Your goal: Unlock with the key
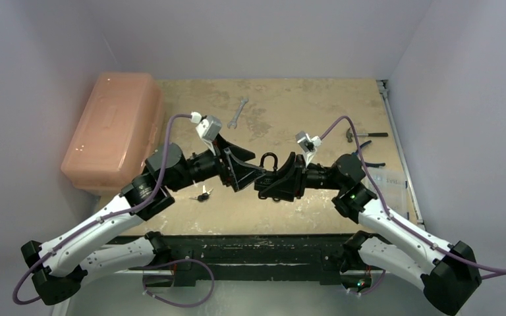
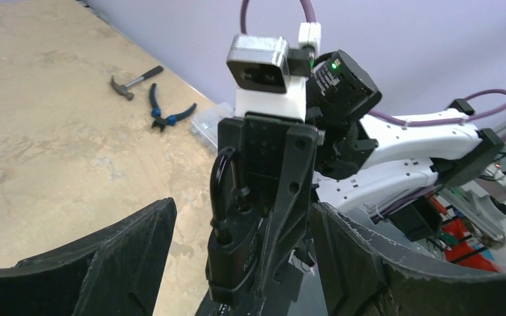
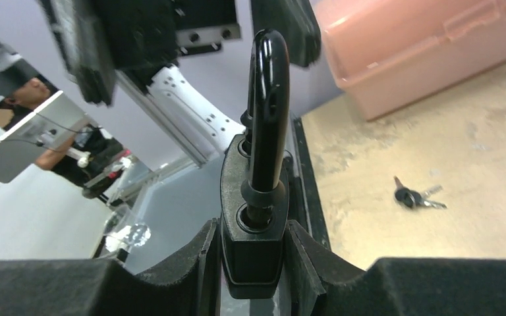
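Right gripper (image 3: pixel 253 230) fingers fill the bottom of the right wrist view, clenched on the body of the padlock (image 3: pixel 253 253). Its shackle (image 3: pixel 267 112) points toward 12 o'clock, on the lens's side. Keys (image 3: pixel 415 196) lie flat on the table (image 3: pixel 487 131) at 3 o'clock, well apart from the lock, with the pink toolbox (image 3: pixel 428 46) at 1 o'clock. Judging by this, the keyhole end faces clear of the palm, so a key may find a way in without the lock being regripped.

From the left wrist, the left gripper (image 2: pixel 240 207) stands released, its fingers (image 2: pixel 118 257) wide on either side of the padlock (image 2: pixel 234 263) and grasping nothing. Hammer (image 2: pixel 135 80) and pliers (image 2: pixel 171 115) lie at 10 o'clock.

From above, both grippers meet at centre with the padlock (image 1: pixel 267 172) between them. Keys (image 1: pixel 202 195) sit at 8 o'clock of it, close beside the left forearm. Lying flat, they could skid away from a pinch. A wrench (image 1: pixel 237 112) lies at 11 o'clock, out of the way.
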You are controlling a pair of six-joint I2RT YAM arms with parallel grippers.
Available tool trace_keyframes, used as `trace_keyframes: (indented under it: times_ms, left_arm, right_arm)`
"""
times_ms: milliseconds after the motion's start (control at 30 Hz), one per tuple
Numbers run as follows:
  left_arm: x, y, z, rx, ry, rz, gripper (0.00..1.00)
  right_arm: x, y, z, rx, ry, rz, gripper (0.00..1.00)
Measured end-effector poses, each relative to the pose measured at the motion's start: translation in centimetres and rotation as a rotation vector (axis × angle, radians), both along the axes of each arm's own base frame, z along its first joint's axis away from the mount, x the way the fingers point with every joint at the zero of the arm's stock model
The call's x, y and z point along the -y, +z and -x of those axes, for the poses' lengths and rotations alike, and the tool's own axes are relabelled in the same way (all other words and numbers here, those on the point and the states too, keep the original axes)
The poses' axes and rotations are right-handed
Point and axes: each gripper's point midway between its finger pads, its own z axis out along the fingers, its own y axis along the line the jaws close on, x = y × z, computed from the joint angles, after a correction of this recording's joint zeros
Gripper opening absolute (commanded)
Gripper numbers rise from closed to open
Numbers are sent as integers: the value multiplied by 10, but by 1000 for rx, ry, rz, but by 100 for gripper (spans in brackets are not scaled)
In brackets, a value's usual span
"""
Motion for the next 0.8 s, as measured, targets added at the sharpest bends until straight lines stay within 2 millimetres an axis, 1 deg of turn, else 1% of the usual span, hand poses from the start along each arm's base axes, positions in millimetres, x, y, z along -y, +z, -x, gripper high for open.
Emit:
trace_keyframes:
  times_ms: [67, 200, 267, 333, 433, 533, 667, 800]
  left_arm:
    - [1, 0, -5, 2, 19, -32, 76]
    - [11, -1, -22, 1, 45, -109, 72]
    - [16, -8, -27, -6, 51, -142, 71]
    - [20, -21, -32, -22, 54, -179, 69]
    - [24, -38, -37, -49, 53, -229, 63]
    - [27, -50, -39, -66, 49, -261, 53]
    - [31, -55, -40, -75, 37, -269, 36]
    - [37, -59, -43, -91, 34, -267, 23]
  right_arm:
    - [1, -8, -3, -8, -22, 32, 0]
    - [2, -25, -8, -29, -54, 95, 0]
    - [3, -31, -9, -34, -64, 123, 0]
    - [4, -35, -12, -34, -78, 141, 0]
    - [4, -37, -13, -29, -87, 157, 0]
    - [6, -38, -15, -20, -101, 171, 0]
    - [7, -39, -17, -6, -111, 184, 0]
    - [8, -43, -20, -6, -130, 205, 0]
